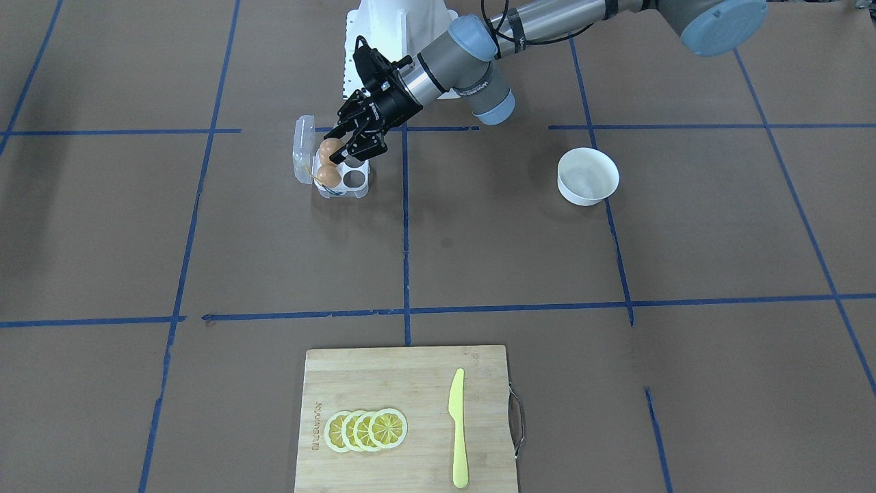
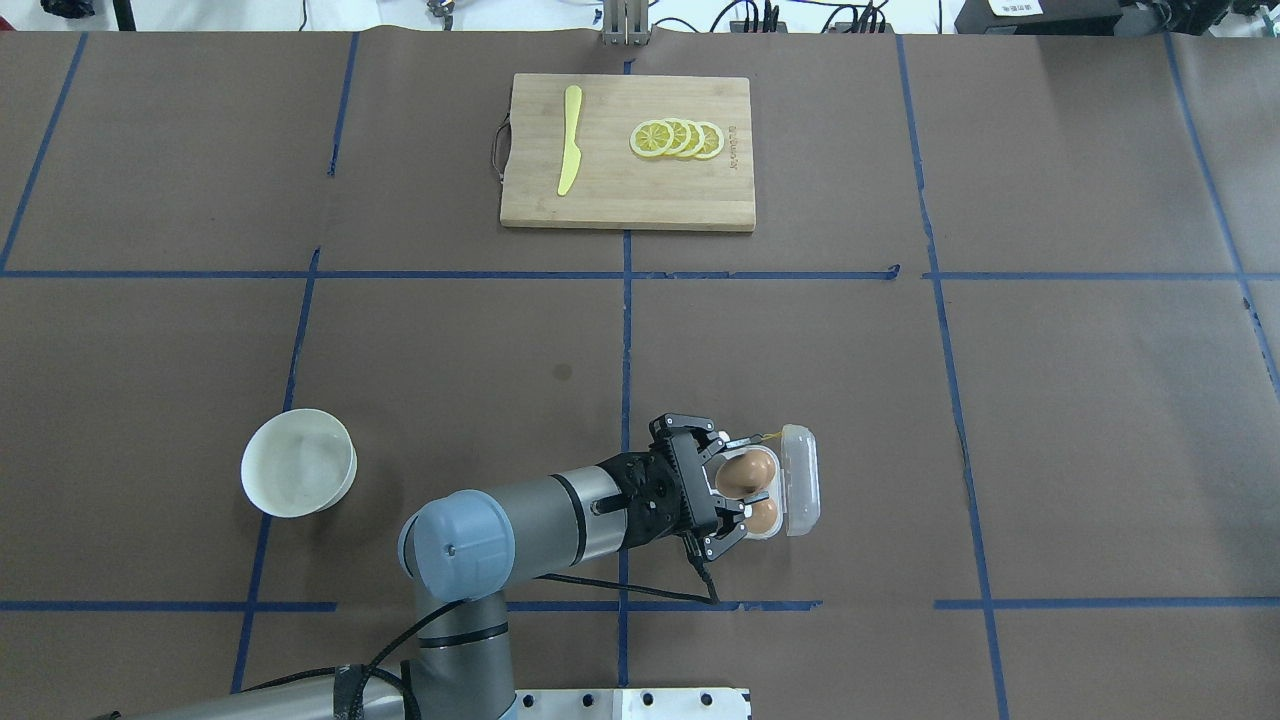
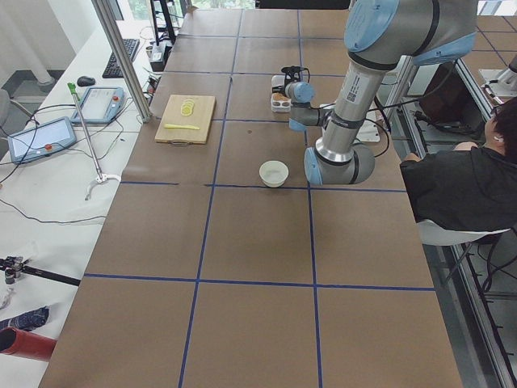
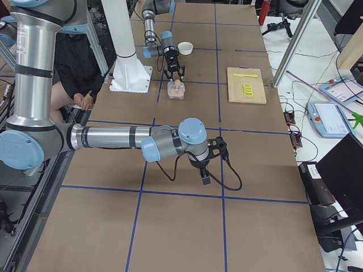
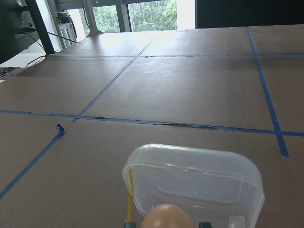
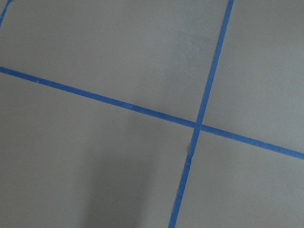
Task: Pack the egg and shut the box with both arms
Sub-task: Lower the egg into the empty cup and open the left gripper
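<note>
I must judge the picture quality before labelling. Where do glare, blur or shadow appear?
Left wrist view: the windows are bright, with green trees showing through, glare lies on the far table, and the egg at the bottom edge is blurred. Right wrist view: a soft shadow darkens the lower left; the tape is sharp.

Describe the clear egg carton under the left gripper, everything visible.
The egg carton is small, clear plastic with round cups, sitting flat on the brown table. Its hinged lid stands open on the side away from the left gripper, a yellowish tie at its edge. One brown egg sits in a cup; a neighbouring cup is empty. That gripper holds a second egg over the cups.
</note>
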`<state>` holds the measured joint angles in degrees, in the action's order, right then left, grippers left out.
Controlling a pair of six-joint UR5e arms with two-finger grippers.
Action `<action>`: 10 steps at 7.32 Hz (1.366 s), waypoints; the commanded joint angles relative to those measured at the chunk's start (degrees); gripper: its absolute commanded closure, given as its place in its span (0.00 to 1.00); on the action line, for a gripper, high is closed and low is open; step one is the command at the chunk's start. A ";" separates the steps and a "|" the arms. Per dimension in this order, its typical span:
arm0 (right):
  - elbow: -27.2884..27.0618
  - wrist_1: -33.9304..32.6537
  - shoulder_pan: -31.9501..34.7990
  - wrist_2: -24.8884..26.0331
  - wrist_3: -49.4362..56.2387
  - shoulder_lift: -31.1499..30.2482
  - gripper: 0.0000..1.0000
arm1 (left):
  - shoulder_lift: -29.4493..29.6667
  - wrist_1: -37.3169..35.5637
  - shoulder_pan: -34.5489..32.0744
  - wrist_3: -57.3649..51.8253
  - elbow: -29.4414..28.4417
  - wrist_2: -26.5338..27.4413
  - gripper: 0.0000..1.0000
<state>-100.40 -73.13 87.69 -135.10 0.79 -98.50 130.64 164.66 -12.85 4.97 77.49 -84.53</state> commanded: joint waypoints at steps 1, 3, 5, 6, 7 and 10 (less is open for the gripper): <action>-0.06 0.00 0.02 -0.07 0.00 -0.03 0.00 | -0.47 0.04 -0.25 0.04 0.21 -0.02 0.21; -0.05 0.00 0.02 -0.07 0.00 -0.03 0.00 | -0.73 0.05 -0.33 0.22 0.38 0.07 0.21; 0.03 0.00 0.02 -0.07 0.00 -0.03 0.00 | -0.65 -5.01 -2.60 0.57 3.53 -0.89 0.20; 0.03 0.00 0.02 -0.07 0.00 -0.12 0.00 | -0.65 -13.67 -5.75 0.75 7.12 -5.42 0.19; 0.03 0.00 0.02 -0.07 0.00 -0.20 0.00 | -0.73 -24.37 -10.31 0.92 11.41 -11.21 0.17; 0.12 0.00 0.03 -0.07 0.00 -0.64 0.00 | -5.98 -48.84 -25.50 0.84 21.43 -25.56 0.01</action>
<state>-100.30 -73.12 87.75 -135.18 0.79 -98.88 127.71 125.63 -31.77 5.86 93.72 -104.96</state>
